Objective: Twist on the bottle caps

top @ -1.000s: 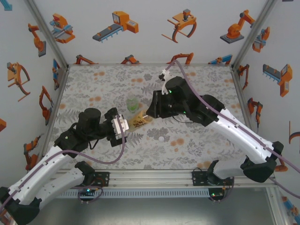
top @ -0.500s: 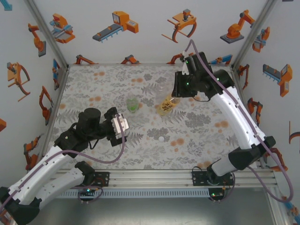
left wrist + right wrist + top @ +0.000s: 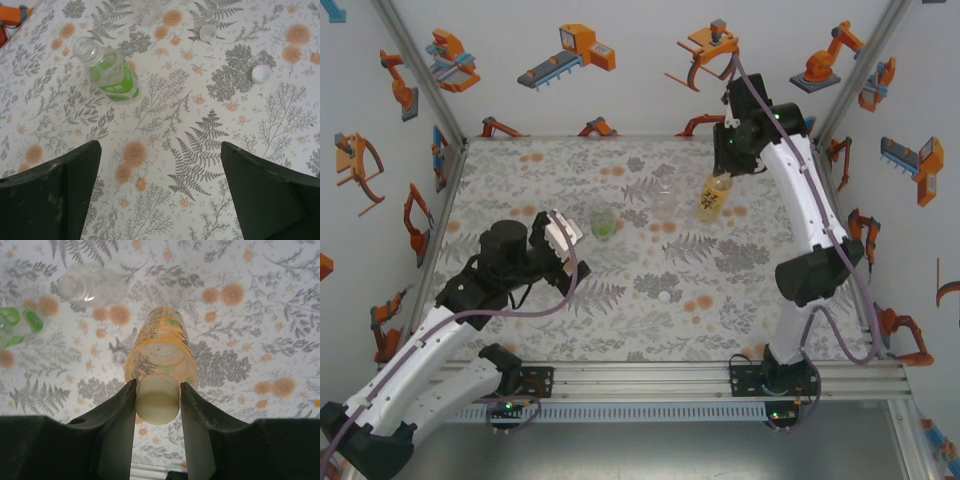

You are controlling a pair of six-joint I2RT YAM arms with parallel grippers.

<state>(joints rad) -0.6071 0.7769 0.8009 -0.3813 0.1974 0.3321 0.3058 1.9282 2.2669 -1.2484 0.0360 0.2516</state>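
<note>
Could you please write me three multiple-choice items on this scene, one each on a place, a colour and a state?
1. Where does the loose small round white plastic cap lie?
A) on the flower-patterned table, apart from everything else
B) on the back wall
C) on the metal rail

2. What colour is the round plastic cap in the right claw?
A) blue
B) pale yellow
C) black

3. How is the left claw?
A) shut on a cap
B) shut on a bottle
C) open and empty

Answers:
1 A: the top view shows it alone on the tabletop.
2 B: the right wrist view shows a pale yellow cap pinched, sitting on the yellow-orange labelled transparent plastic bottle.
3 C: in the left wrist view its jaws stand wide apart over bare table.
</note>
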